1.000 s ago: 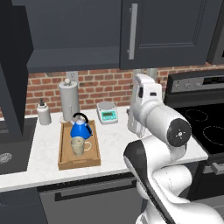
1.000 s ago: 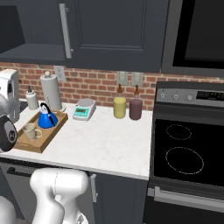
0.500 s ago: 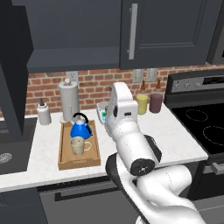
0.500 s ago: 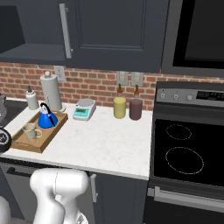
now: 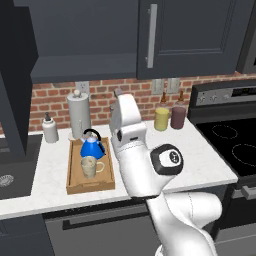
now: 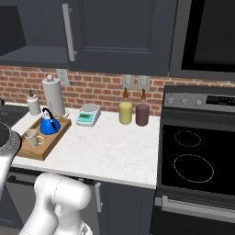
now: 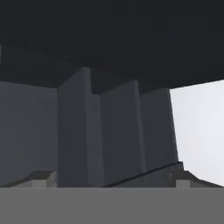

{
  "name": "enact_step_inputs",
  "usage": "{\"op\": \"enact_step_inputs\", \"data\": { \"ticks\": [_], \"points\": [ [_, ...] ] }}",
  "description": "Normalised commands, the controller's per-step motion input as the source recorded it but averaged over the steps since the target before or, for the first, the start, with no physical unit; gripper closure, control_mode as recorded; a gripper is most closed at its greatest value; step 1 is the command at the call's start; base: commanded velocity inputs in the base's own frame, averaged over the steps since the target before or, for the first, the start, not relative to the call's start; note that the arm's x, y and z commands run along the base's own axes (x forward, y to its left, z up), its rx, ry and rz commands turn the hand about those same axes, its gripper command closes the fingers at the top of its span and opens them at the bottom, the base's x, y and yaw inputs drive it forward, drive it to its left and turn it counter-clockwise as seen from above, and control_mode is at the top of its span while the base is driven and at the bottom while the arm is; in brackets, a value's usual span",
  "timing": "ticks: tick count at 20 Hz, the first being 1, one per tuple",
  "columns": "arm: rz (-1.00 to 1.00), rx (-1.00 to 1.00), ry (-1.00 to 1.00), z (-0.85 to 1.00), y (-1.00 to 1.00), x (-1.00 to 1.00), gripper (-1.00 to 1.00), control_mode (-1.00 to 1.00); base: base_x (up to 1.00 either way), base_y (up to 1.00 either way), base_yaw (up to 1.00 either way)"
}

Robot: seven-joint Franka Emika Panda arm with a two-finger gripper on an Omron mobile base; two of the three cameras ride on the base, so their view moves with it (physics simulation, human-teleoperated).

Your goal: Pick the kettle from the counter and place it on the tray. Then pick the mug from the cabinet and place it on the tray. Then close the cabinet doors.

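Observation:
The blue kettle [image 5: 92,147] [image 6: 47,124] and the beige mug [image 5: 90,167] [image 6: 32,137] both stand on the wooden tray [image 5: 75,186] [image 6: 57,133], which lies on the white counter [image 5: 200,155] [image 6: 105,151]. My gripper [image 5: 119,94] [image 7: 111,179] points up just right of the tray, under the cabinet [image 5: 85,67]. Its fingertips [image 7: 41,177] stand wide apart, open, with nothing between them. The hand view looks up at dark cabinet panels. The left cabinet door [image 5: 15,85] stands swung out. The right door [image 5: 190,35] [image 6: 119,32] lies flush, with its bar handle [image 5: 151,35].
A tall grey cylinder [image 5: 78,115] and a small white bottle [image 5: 49,129] stand behind the tray. A scale [image 6: 87,114], a yellow jar [image 5: 161,119] and a dark-red jar [image 5: 177,117] line the brick wall. The stove [image 5: 230,145] is on the right, a sink [image 5: 10,177] on the left.
The arm has swung left across the counter, bringing the hand from near the jars to just right of the tray. The jaws stay open. Kettle, mug and tray have not moved.

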Motion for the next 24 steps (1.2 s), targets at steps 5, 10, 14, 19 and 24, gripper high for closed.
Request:
{"op": "enact_step_inputs", "data": {
  "ticks": [5,10,14,19,24],
  "points": [
    [-0.07,0.00,-0.48,-0.06,0.07,0.01,-1.00,-1.00,0.00,0.00,0.00],
    [-0.16,-0.01,-0.31,-0.16,0.17,-0.15,-1.00,-1.00,0.00,0.00,0.00],
    [-0.12,-0.04,-0.15,-0.54,0.38,0.00,-1.00,-1.00,0.00,0.00,0.00],
    [-0.07,-0.01,-0.15,-0.57,0.32,0.00,-1.00,-1.00,0.00,0.00,0.00],
    [-0.03,-0.01,-0.16,-0.37,0.33,0.00,-1.00,-1.00,0.00,0.00,0.00]
  ]
}}
